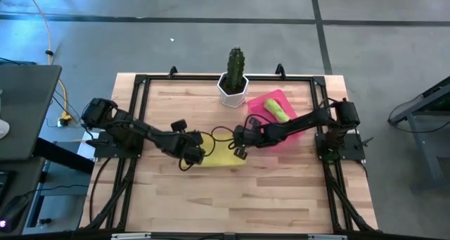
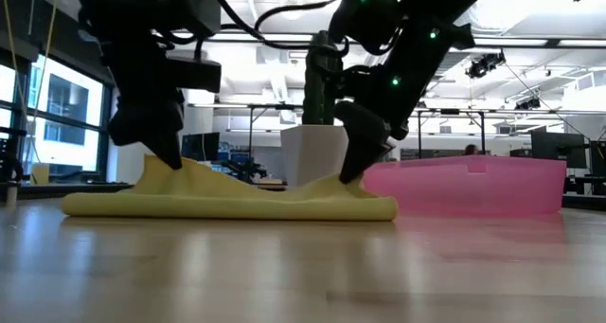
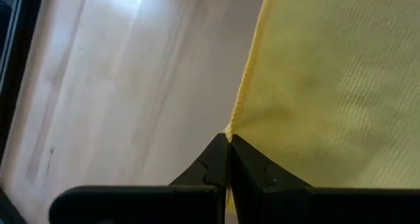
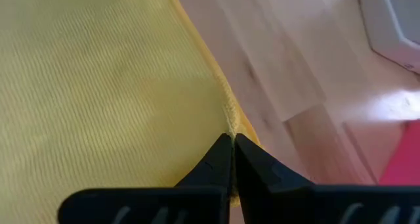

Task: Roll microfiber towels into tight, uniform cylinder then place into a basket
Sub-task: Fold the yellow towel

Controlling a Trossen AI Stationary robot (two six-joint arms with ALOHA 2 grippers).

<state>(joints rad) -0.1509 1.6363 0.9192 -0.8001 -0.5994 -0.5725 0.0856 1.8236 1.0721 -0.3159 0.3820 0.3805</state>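
A bright yellow towel [image 1: 223, 154] lies spread on the wooden table near its middle; it also shows in the low view [image 2: 237, 202]. My left gripper [image 1: 199, 154] is shut on its left edge. My right gripper [image 1: 239, 151] is shut on its right edge. A lime green towel [image 1: 277, 109], rolled up, lies in the pink basket [image 1: 287, 136] at the right, behind my right arm. My left gripper pinches the yellow towel's left edge [image 3: 231, 128] between its two fingertips, coming from above and slanting down. The edge is raised a little [image 2: 175, 171] while the rest lies on the table. My right gripper pinches the yellow towel's right edge [image 4: 231, 127] between its two fingertips, slanting down from above. That edge is raised a little [image 2: 336, 185]; the rest of the towel lies on the table.
A white hexagonal pot with a cactus [image 1: 233, 85] stands at the table's far edge, just behind the towel and left of the basket. A black frame rail [image 1: 225, 78] runs round the table top. Bare wood lies toward the near edge.
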